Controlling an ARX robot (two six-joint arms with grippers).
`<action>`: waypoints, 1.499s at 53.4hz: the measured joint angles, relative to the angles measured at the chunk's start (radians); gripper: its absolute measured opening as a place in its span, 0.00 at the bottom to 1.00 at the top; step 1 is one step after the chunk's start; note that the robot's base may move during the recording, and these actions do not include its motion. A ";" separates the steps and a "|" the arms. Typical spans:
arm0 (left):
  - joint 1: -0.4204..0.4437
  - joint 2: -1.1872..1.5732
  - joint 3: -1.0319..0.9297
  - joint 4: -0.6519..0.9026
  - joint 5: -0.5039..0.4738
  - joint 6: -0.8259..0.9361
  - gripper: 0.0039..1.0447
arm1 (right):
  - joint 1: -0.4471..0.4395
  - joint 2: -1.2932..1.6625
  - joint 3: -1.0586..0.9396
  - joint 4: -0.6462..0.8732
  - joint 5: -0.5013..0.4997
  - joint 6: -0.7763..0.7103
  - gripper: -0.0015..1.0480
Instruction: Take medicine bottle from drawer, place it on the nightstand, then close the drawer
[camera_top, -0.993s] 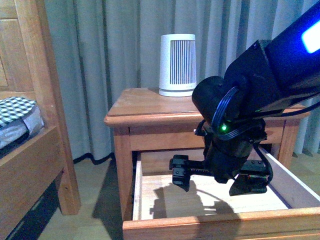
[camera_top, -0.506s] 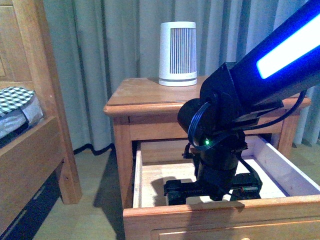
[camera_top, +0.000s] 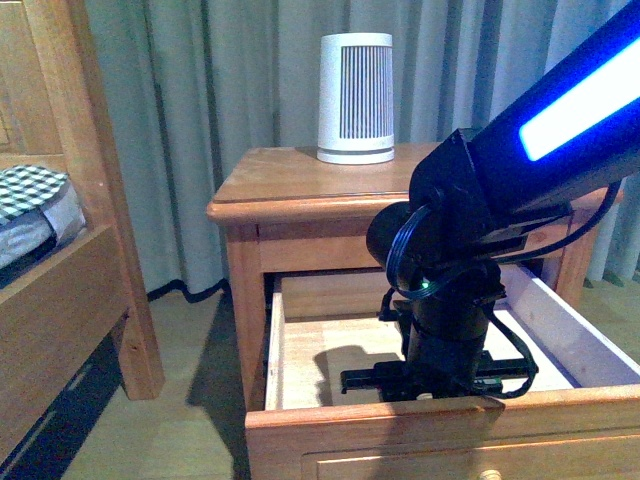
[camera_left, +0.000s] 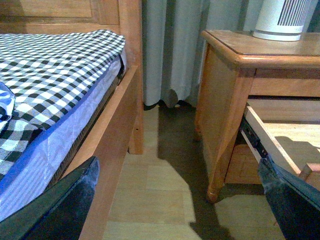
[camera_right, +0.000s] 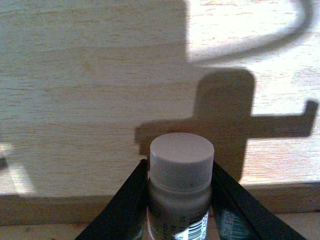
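My right pincer (camera_right: 179, 172) is down inside the open drawer (camera_top: 585, 345), clenched on the medicine bottle (camera_right: 181, 155). In the right wrist view its black fingers (camera_right: 125, 202) press both sides of the body just below the ribbed cap, on the shoulder above the printed label. From the front the bottle is hidden behind my wrist and the drawer front, so I cannot tell whether it rests on the pale wood floor or hangs clear of it.

I judge the bottle light and rigid, a small plastic cylinder whose smooth wall and glossy label could slide or twist between my pads. The cap's ribs offer more bite, but a cap may turn, so the body just under it seems the right place to hold. A firm, even squeeze should do, and there is little to break. Its contents may rattle and shift the balance a little.

What is left, as I read it: lift straight up past the drawer's rim, carry it to the nightstand (camera_top: 300, 190) top and set it on bare wood — well apart from the white ribbed device (camera_top: 355, 98) standing at the back.

My left pincer (camera_left: 177, 167) is spread wide and holds nothing, beside the checked bed cover (camera_left: 50, 75).
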 joint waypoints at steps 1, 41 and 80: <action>0.000 0.000 0.000 0.000 0.000 0.000 0.94 | -0.001 0.000 -0.003 0.010 -0.006 0.002 0.30; 0.000 0.000 0.000 0.000 0.000 0.000 0.94 | -0.075 -0.549 -0.196 0.579 -0.018 -0.251 0.29; 0.000 0.000 0.000 0.000 0.000 0.000 0.94 | -0.103 -0.077 0.413 0.523 0.142 -0.314 0.95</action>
